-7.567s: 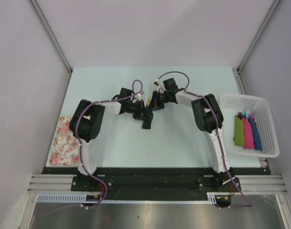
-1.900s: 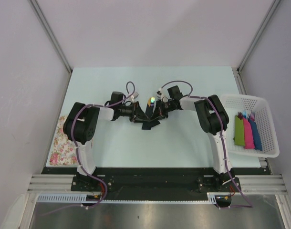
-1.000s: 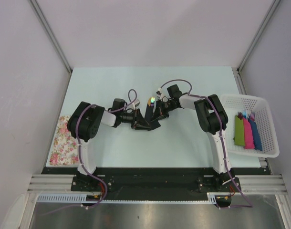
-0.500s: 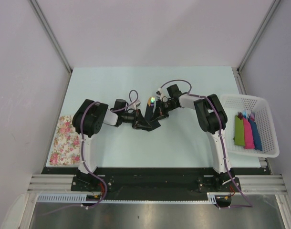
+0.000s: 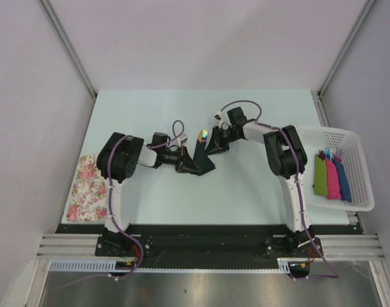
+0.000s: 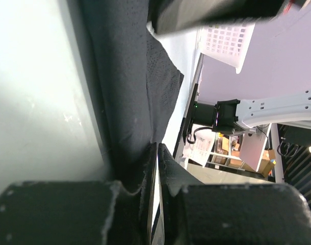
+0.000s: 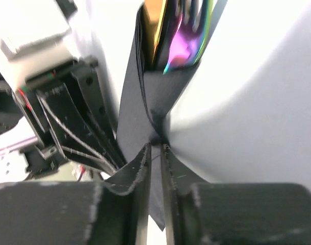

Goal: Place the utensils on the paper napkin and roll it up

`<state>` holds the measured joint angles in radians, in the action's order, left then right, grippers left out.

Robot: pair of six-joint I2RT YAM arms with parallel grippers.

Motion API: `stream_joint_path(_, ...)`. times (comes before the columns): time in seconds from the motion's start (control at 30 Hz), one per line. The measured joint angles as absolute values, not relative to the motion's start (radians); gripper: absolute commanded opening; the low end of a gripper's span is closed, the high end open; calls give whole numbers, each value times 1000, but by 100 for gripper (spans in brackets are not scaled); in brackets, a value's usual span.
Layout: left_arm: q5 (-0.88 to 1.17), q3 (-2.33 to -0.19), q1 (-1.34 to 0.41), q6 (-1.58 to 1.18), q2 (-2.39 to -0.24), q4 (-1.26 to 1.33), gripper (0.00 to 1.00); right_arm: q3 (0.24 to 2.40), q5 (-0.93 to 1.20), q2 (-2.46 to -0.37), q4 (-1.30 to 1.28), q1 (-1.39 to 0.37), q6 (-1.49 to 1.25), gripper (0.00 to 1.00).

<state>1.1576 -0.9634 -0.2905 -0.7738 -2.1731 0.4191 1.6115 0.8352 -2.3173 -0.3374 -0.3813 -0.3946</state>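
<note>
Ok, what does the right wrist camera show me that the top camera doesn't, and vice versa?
Right wrist only: the right claw starting to open at a fold of the black paper napkin, with the utensils tucked inside that fold. Top only: the floral cloth at the table's left edge, and the white basket on the right holding green, pink and blue bundles. Both: the napkin and the shiny utensil tips poking out of it.
</note>
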Motion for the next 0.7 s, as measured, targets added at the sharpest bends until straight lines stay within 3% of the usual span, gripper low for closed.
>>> stream_joint_path(0.2,1159,-966,-290,-767,-2173,409,11,1662,718,-2304,-307,-385,-426,46)
stream_joint_path(0.5,1160,-969,-290,-767,-2173,404,12,1731,585,-2321,-333,-408,-426,34)
stream_joint_path(0.7,1161,-969,-290,-767,-2173,405,12,1728,600,-2326,-324,-408,-453,43)
